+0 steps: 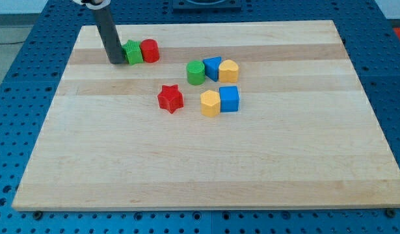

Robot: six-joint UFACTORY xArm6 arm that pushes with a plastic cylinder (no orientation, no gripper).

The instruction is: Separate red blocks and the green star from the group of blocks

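Note:
My tip (116, 62) rests on the board at the view's upper left, touching the left side of the green star (132, 52). A red cylinder (149, 51) sits against the star's right side. A red star (170, 99) lies alone near the board's middle. To its right stands a group: a green cylinder (196, 73), a blue triangular block (213, 67) and a yellow block (229, 70) in a row, with a yellow hexagonal block (211, 103) and a blue cube (229, 99) below them.
The wooden board (206, 175) lies on a blue perforated table (11, 110). The green star and red cylinder are near the board's top edge.

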